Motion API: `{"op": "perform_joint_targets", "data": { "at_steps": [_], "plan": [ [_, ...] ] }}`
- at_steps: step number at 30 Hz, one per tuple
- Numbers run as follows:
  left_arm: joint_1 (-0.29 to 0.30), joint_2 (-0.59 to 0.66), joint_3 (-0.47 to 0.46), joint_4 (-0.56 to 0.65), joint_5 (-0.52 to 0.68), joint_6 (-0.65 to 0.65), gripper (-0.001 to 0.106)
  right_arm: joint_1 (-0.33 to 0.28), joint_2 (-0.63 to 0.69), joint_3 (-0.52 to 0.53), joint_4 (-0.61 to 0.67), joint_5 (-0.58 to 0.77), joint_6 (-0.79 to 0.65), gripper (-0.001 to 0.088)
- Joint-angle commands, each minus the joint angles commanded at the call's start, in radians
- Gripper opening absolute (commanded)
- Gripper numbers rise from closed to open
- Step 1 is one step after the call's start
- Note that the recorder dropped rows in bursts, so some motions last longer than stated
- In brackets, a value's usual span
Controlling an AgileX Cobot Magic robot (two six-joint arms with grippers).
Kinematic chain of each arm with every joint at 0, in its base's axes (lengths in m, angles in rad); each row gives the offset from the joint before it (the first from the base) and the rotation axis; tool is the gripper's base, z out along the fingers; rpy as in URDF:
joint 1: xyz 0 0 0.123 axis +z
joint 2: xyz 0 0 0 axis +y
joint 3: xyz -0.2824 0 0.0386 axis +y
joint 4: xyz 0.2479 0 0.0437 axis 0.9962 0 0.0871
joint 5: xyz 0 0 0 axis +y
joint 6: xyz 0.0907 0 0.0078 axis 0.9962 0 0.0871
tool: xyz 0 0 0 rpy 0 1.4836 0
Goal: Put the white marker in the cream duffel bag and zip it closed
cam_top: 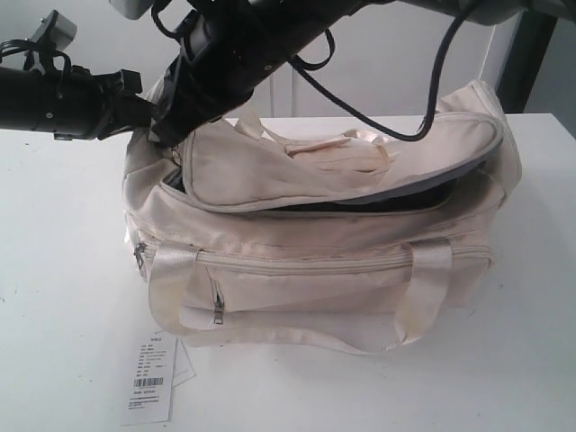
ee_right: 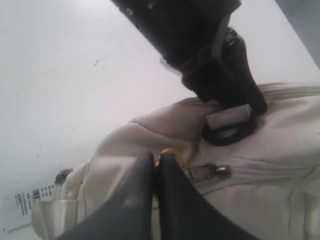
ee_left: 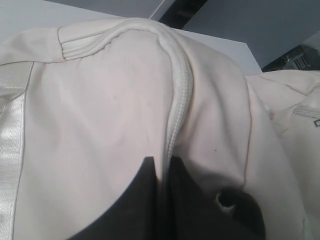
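Observation:
The cream duffel bag (cam_top: 315, 270) lies on the white table with its curved top flap (cam_top: 342, 166) partly lifted, so a grey lining edge and a dark gap show underneath. Both arms meet at the bag's left end. My left gripper (ee_left: 162, 162) is shut on the bag's raised zipper seam (ee_left: 182, 85), with the cream fabric (ee_left: 100, 100) filling that view. My right gripper (ee_right: 156, 157) is shut on the gold zipper charm (ee_right: 167, 151), next to the metal slider (ee_right: 217, 171). The white marker is hidden from every view.
A white paper barcode tag (cam_top: 148, 382) lies on the table (cam_top: 504, 360) in front of the bag's left corner. A black cable (cam_top: 378, 117) hangs over the flap. The left arm's black body (ee_right: 200, 40) crowds close to the right gripper.

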Motion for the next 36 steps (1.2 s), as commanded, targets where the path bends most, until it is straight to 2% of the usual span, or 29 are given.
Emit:
{"op": "perform_joint_targets", "data": {
  "at_steps": [8, 12, 15, 23, 36],
  "plan": [
    [0.0, 0.0, 0.0, 0.0, 0.004, 0.0, 0.0, 0.0, 0.018, 0.0, -0.175, -0.031, -0.018, 0.0],
    [0.0, 0.0, 0.0, 0.0, 0.004, 0.011, 0.0, 0.0, 0.025, 0.0, -0.151, 0.021, -0.031, 0.0],
    [0.0, 0.0, 0.0, 0.0, 0.004, 0.013, 0.0, 0.0, 0.025, 0.0, -0.083, 0.076, -0.064, 0.0],
    [0.0, 0.0, 0.0, 0.0, 0.0, 0.012, 0.0, 0.0, 0.02, 0.0, -0.028, 0.123, -0.1, 0.0],
    [0.0, 0.0, 0.0, 0.0, -0.023, 0.019, 0.0, 0.0, 0.01, 0.0, -0.016, 0.154, -0.174, 0.0]
  ]
}}
